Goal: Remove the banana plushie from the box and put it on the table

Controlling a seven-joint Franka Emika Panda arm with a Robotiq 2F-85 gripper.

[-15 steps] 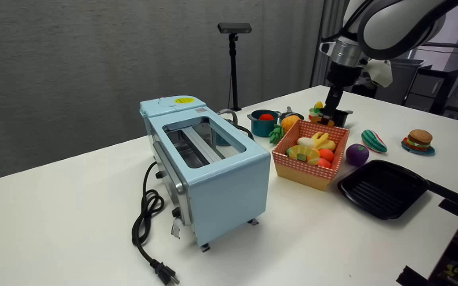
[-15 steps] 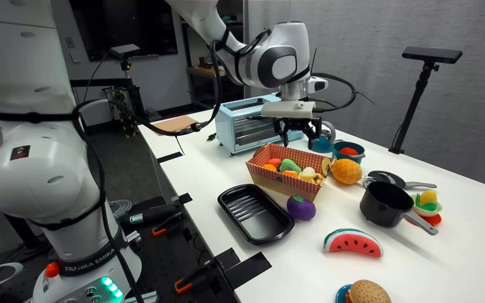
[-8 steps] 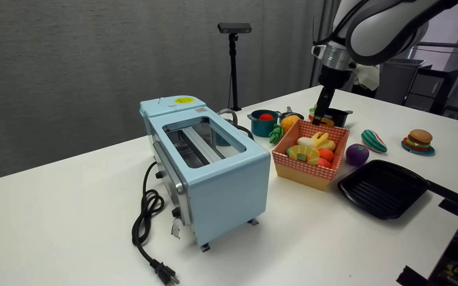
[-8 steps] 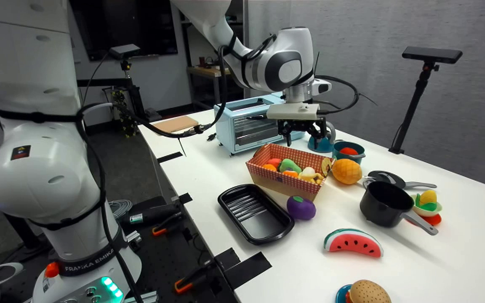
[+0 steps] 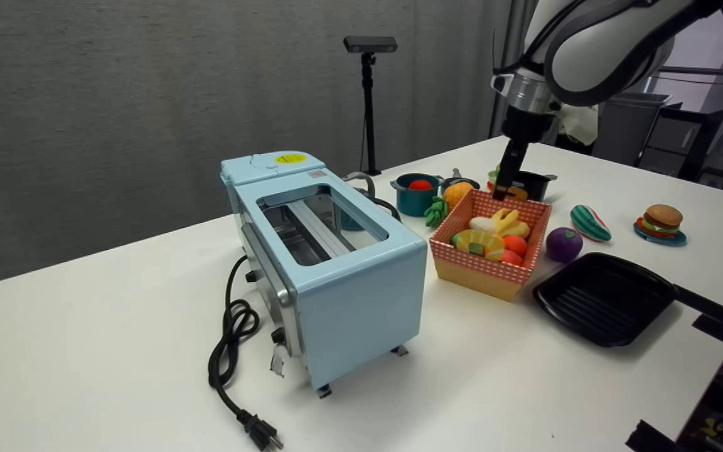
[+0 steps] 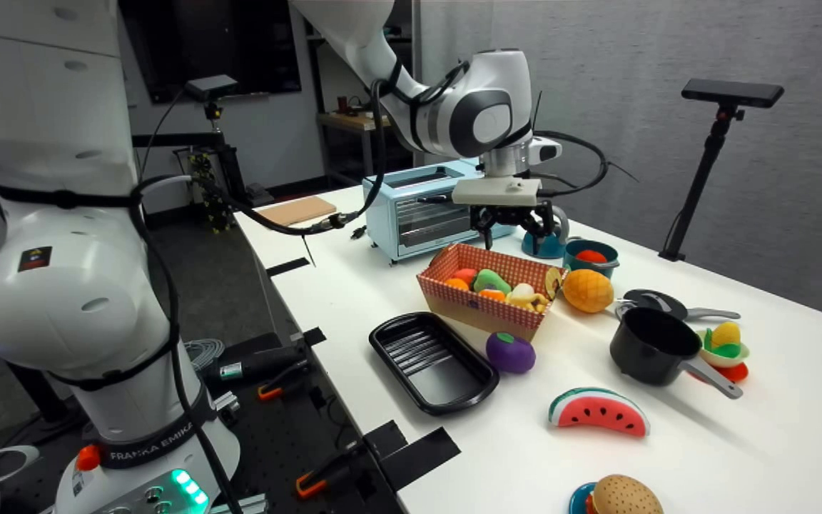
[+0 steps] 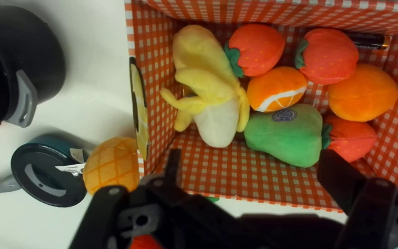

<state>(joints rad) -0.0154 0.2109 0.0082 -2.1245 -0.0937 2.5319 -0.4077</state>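
Wrist view, left to right: black saucepan [image 7: 19,58] and pan [image 7: 48,173] on the desk [image 7: 92,69]; pineapple plushie [image 7: 111,164] just outside the box [image 7: 226,173]. Target, the banana plushie [image 7: 209,84], lies inside at the box's left end, peel flaps loose, white end toward the jaws' side. Close on its right: green plush fruit [image 7: 283,136]. The jaws stand wide apart, nothing between them. Step in hand, by my reading: approach; grasp not yet made. Next move probably calls for shifting left over the banana plushie, lowering, closing on the peel without catching the fruit, then lifting out to the desk.
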